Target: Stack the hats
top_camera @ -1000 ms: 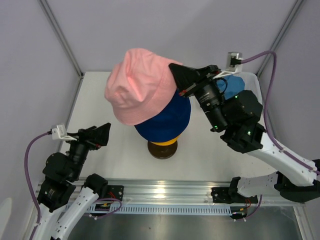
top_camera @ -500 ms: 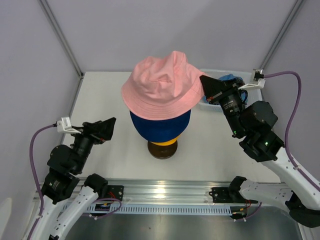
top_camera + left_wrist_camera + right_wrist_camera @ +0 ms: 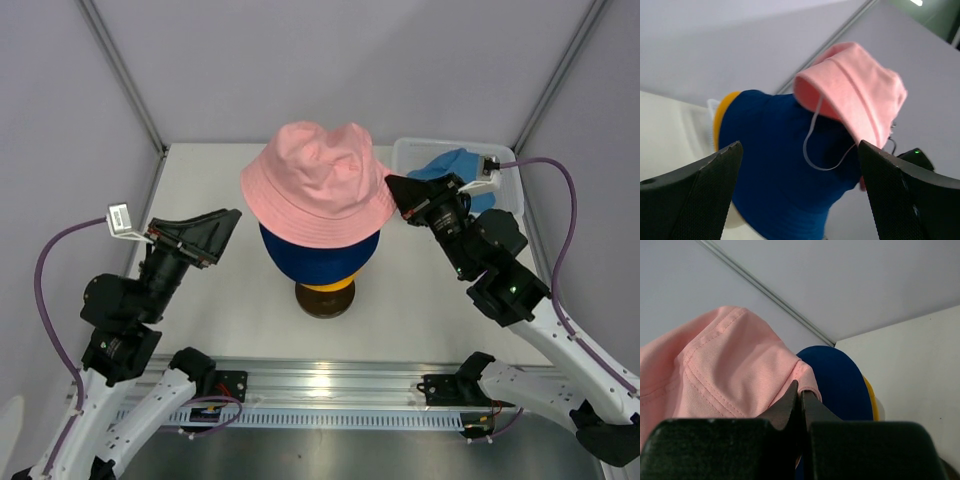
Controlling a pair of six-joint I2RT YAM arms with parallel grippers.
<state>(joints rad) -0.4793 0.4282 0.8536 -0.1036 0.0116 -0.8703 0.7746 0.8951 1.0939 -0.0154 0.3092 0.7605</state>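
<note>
The right gripper (image 3: pixel 391 188) pinches the brim of the pink hat (image 3: pixel 318 182), jaws pressed together on the cloth. That hat sits tilted atop the navy hat (image 3: pixel 320 255) and yellow hat (image 3: pixel 325 287), 3 stacked. The left gripper (image 3: pixel 228 232) hangs spread wide beside them. The sky blue hat (image 3: pixel 450 165) lies in the white basket (image 3: pixel 408 150).

The pink hat (image 3: pixel 715 370) and navy hat (image 3: pixel 775 170) are matt woven cloth.

Hat (image 3: pixel 318 185) atop two stacked hats (image 3: pixel 322 256)

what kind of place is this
Likely a robot lab test cell: plain grey walls with metal frame struts, a white table, and a left arm and right arm bolted to an aluminium rail.
</note>
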